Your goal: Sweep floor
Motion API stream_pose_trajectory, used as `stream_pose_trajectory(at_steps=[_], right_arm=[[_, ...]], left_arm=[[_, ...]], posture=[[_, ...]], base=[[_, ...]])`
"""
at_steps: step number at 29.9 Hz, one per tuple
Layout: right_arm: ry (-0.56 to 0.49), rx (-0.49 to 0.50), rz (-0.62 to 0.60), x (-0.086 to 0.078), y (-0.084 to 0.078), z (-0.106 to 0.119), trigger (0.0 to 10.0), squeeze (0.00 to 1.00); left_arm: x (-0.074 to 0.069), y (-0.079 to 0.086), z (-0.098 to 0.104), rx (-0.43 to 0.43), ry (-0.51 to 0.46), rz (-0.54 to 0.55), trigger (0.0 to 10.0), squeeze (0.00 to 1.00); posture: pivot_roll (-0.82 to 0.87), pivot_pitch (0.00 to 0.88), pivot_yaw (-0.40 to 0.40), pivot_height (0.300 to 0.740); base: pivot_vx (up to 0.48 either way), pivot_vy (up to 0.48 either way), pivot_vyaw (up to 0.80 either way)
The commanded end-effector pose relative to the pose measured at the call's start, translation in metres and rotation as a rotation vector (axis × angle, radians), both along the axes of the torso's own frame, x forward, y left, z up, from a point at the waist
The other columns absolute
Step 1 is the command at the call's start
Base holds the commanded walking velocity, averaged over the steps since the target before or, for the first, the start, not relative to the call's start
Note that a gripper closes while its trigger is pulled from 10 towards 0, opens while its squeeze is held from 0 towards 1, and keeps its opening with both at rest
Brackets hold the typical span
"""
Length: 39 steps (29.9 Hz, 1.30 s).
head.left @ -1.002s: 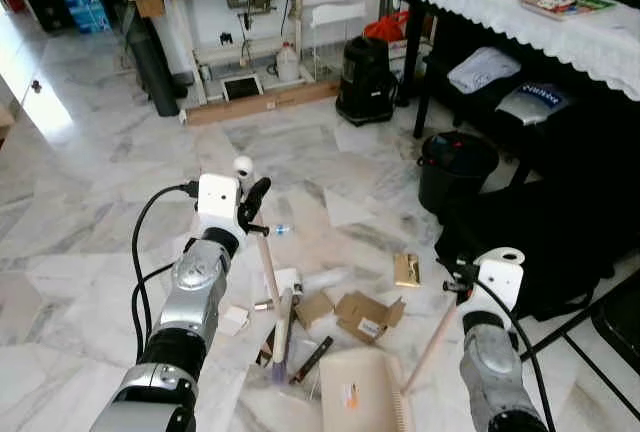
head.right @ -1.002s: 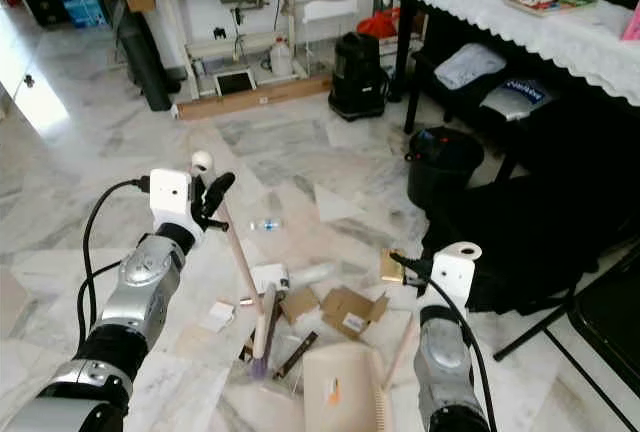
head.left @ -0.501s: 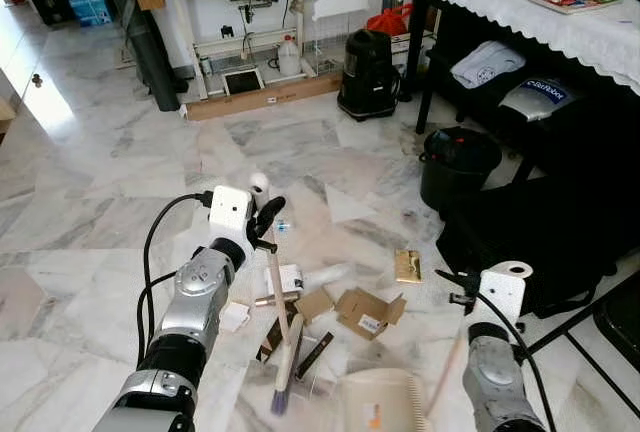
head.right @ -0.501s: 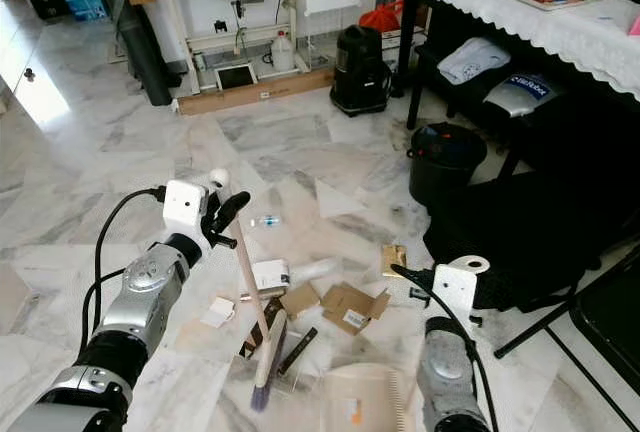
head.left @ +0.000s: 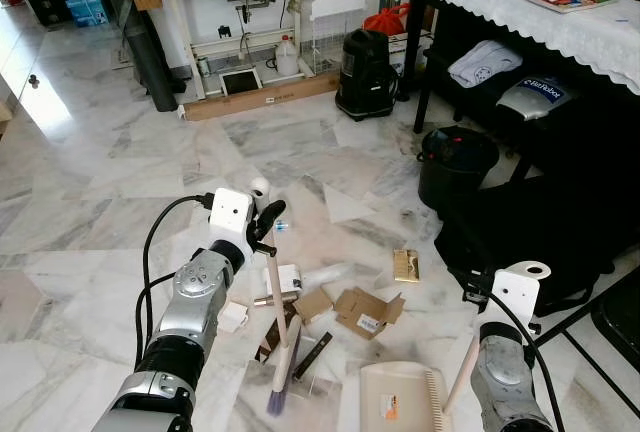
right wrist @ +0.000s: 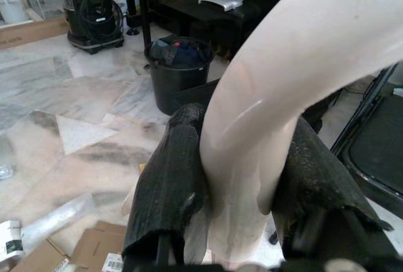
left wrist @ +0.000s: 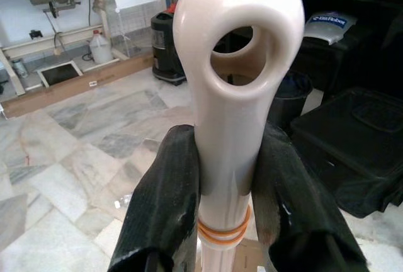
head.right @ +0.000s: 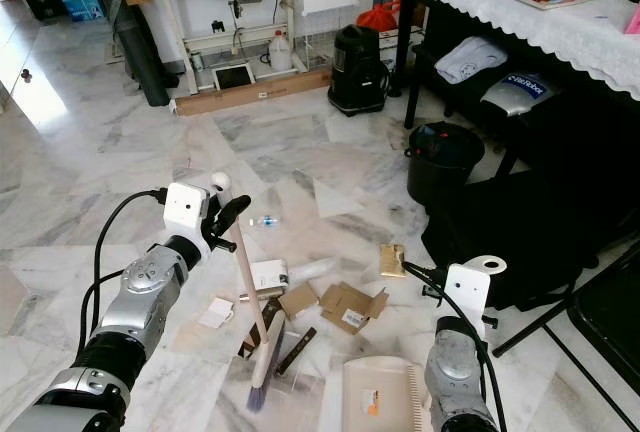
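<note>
While the right gripper (right wrist: pixel 236 184) has its fingers clenched on the dustpan (head.left: pixel 395 399) handle, pan flat on the floor to receive debris, the left gripper (left wrist: pixel 223 184) grasps the broom (head.left: pixel 277 327), bristles beside cardboard scraps (head.left: pixel 362 312); beyond stands a black bin (head.left: pixel 455 167).

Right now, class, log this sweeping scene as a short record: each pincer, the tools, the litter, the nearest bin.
left pincer: shut on the broom handle, near its top
right pincer: shut on the dustpan handle
broom head: on the floor, beside the litter
dustpan: on the floor, right of the broom head
litter: cardboard scraps, small bottle
bin: black bucket, beside the table
</note>
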State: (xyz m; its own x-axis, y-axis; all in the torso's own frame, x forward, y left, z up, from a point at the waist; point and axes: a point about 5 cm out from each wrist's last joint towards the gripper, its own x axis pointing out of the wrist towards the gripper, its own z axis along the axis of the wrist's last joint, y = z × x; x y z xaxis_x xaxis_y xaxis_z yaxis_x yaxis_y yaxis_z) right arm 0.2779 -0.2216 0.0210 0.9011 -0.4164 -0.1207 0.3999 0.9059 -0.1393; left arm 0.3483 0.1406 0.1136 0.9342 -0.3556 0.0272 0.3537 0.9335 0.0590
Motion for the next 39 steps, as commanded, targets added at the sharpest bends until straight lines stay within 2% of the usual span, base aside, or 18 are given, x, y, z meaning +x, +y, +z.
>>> stream_pose_trajectory(at_steps=[1, 12, 14, 15, 16, 24, 33, 39], right_arm=[[-0.049, -0.002, 0.006, 0.008, 0.004, 0.009, 10.0, 0.0], [0.002, 0.019, 0.018, 0.001, 0.012, -0.004, 10.0, 0.0], [0.019, 0.069, 0.006, -0.003, 0.016, -0.01, 10.0, 0.0], [0.02, 0.129, -0.016, -0.004, 0.018, -0.013, 10.0, 0.0], [0.024, 0.132, -0.012, -0.005, 0.019, -0.013, 10.0, 0.0], [0.054, 0.113, 0.044, -0.008, 0.03, -0.019, 10.0, 0.0], [0.065, 0.091, 0.055, -0.009, 0.025, -0.02, 10.0, 0.0], [0.064, 0.085, 0.058, -0.008, 0.023, -0.019, 10.0, 0.0]], left_arm=[[0.003, 0.004, 0.013, 0.025, -0.059, -0.009, 10.0, 0.0], [0.002, 0.005, 0.012, 0.05, -0.055, -0.022, 10.0, 0.0], [0.002, 0.005, 0.01, 0.051, -0.049, -0.021, 10.0, 0.0], [0.002, 0.004, 0.01, 0.052, -0.046, -0.022, 10.0, 0.0], [0.002, 0.004, 0.009, 0.052, -0.044, -0.022, 10.0, 0.0], [0.003, 0.005, 0.003, 0.071, -0.019, -0.016, 10.0, 0.0], [0.001, 0.004, -0.009, 0.137, 0.011, -0.015, 10.0, 0.0], [-0.001, -0.003, -0.015, 0.124, 0.036, -0.034, 10.0, 0.0]], posture=[[-0.1, 0.0, 0.065, 0.74], [-0.1, 0.0, 0.071, 0.74], [-0.1, 0.0, 0.071, 0.74], [-0.1, 0.0, 0.072, 0.74], [-0.1, 0.0, 0.073, 0.74], [-0.09, 0.001, 0.068, 0.74], [-0.1, 0.005, 0.06, 0.74], [-0.11, 0.007, 0.052, 0.74]], base=[[0.0, 0.0, 0.0], [0.0, 0.0, 0.0], [0.0, 0.0, 0.0], [0.0, 0.0, 0.0], [0.0, 0.0, 0.0], [0.0, 0.0, 0.0], [0.0, 0.0, 0.0], [0.0, 0.0, 0.0]])
